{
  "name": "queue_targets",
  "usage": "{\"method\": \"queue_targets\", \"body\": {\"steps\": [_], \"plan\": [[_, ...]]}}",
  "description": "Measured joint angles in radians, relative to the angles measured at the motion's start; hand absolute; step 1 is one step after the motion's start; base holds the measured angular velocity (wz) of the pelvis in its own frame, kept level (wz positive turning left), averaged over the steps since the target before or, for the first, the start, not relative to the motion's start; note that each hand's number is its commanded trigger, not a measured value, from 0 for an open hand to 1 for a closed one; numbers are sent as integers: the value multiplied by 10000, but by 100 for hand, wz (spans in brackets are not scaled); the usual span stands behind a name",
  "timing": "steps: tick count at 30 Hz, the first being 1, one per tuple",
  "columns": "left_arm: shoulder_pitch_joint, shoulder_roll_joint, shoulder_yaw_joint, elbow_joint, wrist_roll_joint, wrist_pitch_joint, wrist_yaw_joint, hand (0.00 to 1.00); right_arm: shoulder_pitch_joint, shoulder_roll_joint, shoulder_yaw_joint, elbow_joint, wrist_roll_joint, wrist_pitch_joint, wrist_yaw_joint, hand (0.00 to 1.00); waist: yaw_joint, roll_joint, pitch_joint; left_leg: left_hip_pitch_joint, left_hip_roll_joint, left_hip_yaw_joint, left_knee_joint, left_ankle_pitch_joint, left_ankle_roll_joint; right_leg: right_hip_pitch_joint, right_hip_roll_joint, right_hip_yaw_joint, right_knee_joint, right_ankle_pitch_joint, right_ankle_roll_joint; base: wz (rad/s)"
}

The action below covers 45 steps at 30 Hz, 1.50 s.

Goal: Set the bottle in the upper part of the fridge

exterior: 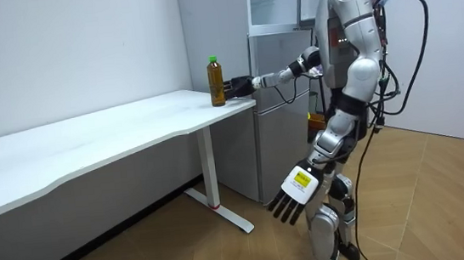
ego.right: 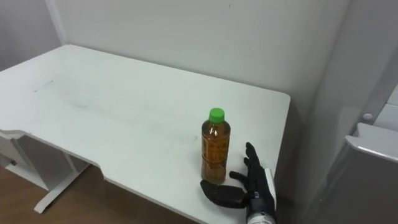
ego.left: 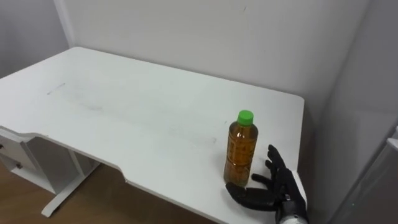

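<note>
Right hand [ego.left: 278, 190] open, just right of bottle [ego.left: 241, 149] at near-right corner of worktop [ego.left: 124, 106]. Wrap fingers [ego.left: 273, 157] round mid-body, grip firm, lift straight up. Left hand [exterior: 290, 196] idle, open.

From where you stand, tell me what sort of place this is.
Probably a sparse test room arranged for housework rather than a real kitchen: a long white desk against bare walls, a grey fridge standing at its end, and wooden flooring.

Bright, even light, soft shadows
</note>
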Motion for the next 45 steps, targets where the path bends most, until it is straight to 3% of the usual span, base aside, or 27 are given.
{"method": "queue_targets", "body": {"steps": [16,24,27,38,45], "plan": [[86,4,-126,17,-294,179,29,0,-39,1,212,-62,-126,136,-401,0,120,10,-1,8,-13,-18,-116,98,1,3,-18,-40,29,21,-16,1],[96,24,-296,19,-300,167,30,0,-84,53,682,-492,-71,158,-734,0,575,-40,-25,20,-18,-11,-100,125,-3,-47,-28,-51,25,21,-16,0],[124,40,-310,19,-299,167,27,0,-170,233,822,-566,-73,212,-700,0,571,-63,-25,28,-22,-14,-100,126,-2,-24,-42,-106,24,21,-15,3],[321,224,-316,217,-199,201,18,0,-329,236,982,-1349,-72,442,-632,0,553,-259,-13,181,-46,-4,-108,143,22,145,-82,-126,25,22,-9,0],[494,230,-314,221,-177,483,-67,0,-329,235,981,-1350,-67,443,-631,0,554,-331,-9,176,-44,0,-121,143,24,159,-76,-82,28,21,-8,0]]}}
